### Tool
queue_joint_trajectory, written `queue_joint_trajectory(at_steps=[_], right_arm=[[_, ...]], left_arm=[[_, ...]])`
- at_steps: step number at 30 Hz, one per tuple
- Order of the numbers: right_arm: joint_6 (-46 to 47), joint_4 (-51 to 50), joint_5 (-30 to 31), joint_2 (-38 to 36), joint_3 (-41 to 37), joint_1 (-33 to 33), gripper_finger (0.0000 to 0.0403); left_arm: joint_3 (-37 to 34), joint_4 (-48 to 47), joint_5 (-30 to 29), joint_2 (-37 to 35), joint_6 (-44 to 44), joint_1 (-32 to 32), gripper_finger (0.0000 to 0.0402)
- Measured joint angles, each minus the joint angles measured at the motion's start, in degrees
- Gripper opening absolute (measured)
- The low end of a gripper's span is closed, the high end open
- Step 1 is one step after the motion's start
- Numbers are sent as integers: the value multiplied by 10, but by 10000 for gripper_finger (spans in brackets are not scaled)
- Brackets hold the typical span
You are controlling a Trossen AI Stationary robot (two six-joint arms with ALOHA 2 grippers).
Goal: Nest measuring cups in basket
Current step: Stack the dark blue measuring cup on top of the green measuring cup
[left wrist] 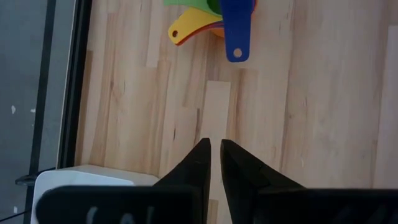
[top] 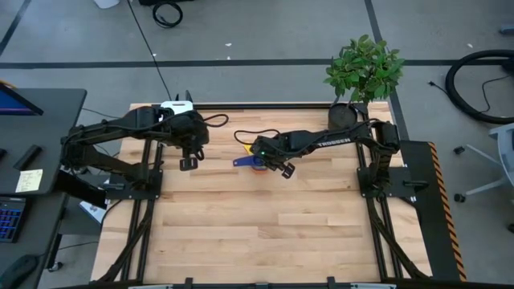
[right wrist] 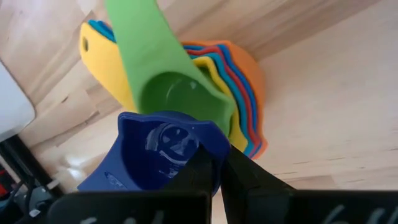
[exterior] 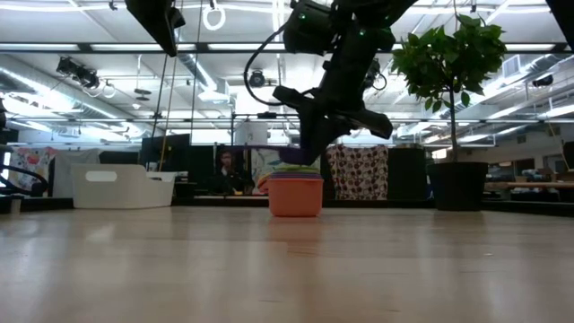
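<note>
The right hand [right wrist: 217, 163] is pinched on the rim of the dark blue cup [right wrist: 163, 149], holding it over the stack of cups [top: 257, 164] a little past the middle of the desk [top: 265, 233], toward twelve o'clock. In the right wrist view the green cup [right wrist: 171, 93] sits in the top of the stack with yellow, light blue, red and orange rims showing beneath it. The blue cup is tipped and not yet seated in the green one.

These are thin plastic scoops, and I would judge them light, stiff and a bit slick. The wall of the bowl or the flat handle looks the sensible place to pinch. A stack that light could skid or topple if nudged from the side.

The left hand [left wrist: 214, 163] hangs at about ten o'clock, its fingers nearly together with nothing between them. It is next to the white basket [exterior: 122, 186], which sits at the far left edge of the desk, well apart from the stack. From the low view nothing shows above the basket's rim. I cannot see inside it, but all the cups I can count are in the stack or in the right hand. So the nesting looks almost done, and the stack has yet to go into the basket.

A potted plant [top: 365, 68] stands at the one o'clock corner.
</note>
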Motion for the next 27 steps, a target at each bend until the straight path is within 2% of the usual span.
queue_joint_trajectory(at_steps=[15,22,27], right_arm=[[-40,-4,-17,0,0,-32,17],[-105,30,-41,0,0,-40,42],[-114,31,-50,0,0,-40,44]], left_arm=[[0,7,0,0,23,0,43],[0,20,0,0,40,0,43],[0,20,0,0,40,0,43]])
